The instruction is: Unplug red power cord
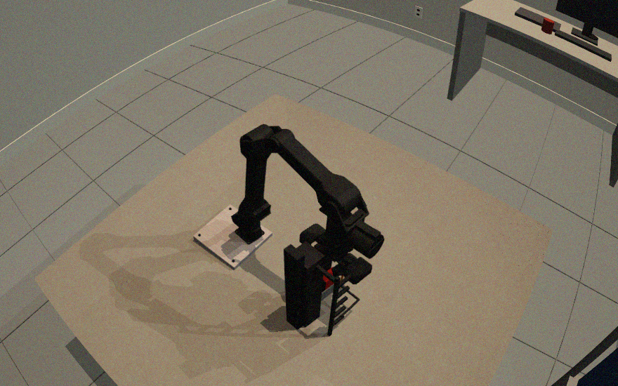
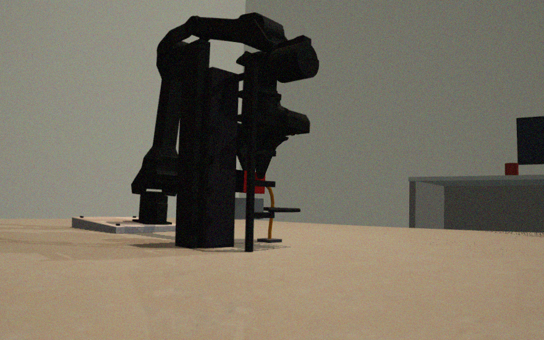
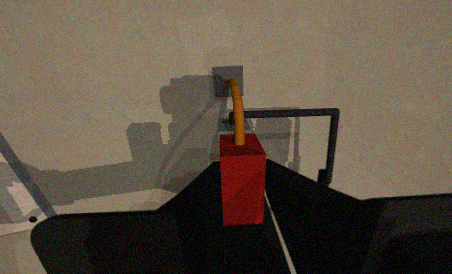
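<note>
The red plug (image 1: 328,278) (image 2: 259,190) (image 3: 243,187) lies level between my fingertips. My gripper (image 3: 241,167) (image 2: 253,172) points down and is shut on the red plug, with one finger at each side. The orange cord (image 2: 271,194) (image 3: 239,115) leaves the plug's outer face and bends down to a small grey pad (image 2: 269,240) (image 3: 227,74). In the exterior view, the plug meets a black block (image 2: 239,181) beside the tall black tower (image 1: 297,287) (image 2: 221,169). Which dark part is the power strip, and how deep the plug sits, I cannot tell.
A thin black post (image 1: 332,311) (image 2: 249,227) with several bars stands beside the plug. A black bracket (image 3: 293,113) (image 2: 284,209) juts out below it. A grey block (image 2: 246,206) lies under the plug. The arm's white base plate (image 1: 215,234) is behind.
</note>
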Controlling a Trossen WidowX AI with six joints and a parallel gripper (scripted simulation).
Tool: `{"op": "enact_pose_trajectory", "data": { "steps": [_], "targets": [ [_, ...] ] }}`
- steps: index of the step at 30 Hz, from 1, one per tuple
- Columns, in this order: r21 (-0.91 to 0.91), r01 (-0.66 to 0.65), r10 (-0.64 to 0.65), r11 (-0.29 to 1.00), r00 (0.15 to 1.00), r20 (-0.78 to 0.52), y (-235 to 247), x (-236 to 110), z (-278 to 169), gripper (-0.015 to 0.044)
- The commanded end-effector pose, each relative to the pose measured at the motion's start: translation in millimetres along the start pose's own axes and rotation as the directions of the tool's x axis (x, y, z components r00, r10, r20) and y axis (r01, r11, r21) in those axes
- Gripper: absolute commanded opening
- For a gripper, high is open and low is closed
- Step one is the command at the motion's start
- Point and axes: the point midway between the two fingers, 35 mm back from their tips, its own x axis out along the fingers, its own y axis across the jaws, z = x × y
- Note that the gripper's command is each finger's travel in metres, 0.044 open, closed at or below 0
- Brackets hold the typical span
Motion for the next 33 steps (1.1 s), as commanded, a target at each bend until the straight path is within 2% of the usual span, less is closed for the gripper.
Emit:
{"op": "enact_pose_trajectory", "data": {
  "steps": [1, 20, 33],
  "targets": [
    [-0.016, 0.003, -0.002, 1.0, 0.999, 0.035, -0.2, -2.3, 18.5, 0.0],
    [-0.017, 0.002, -0.001, 1.0, 0.999, 0.038, 2.6, -5.3, 49.2, 0.0],
    [-0.019, 0.002, -0.001, 1.0, 0.999, 0.037, 3.3, -2.1, 36.5, 0.0341]
  ]
}}
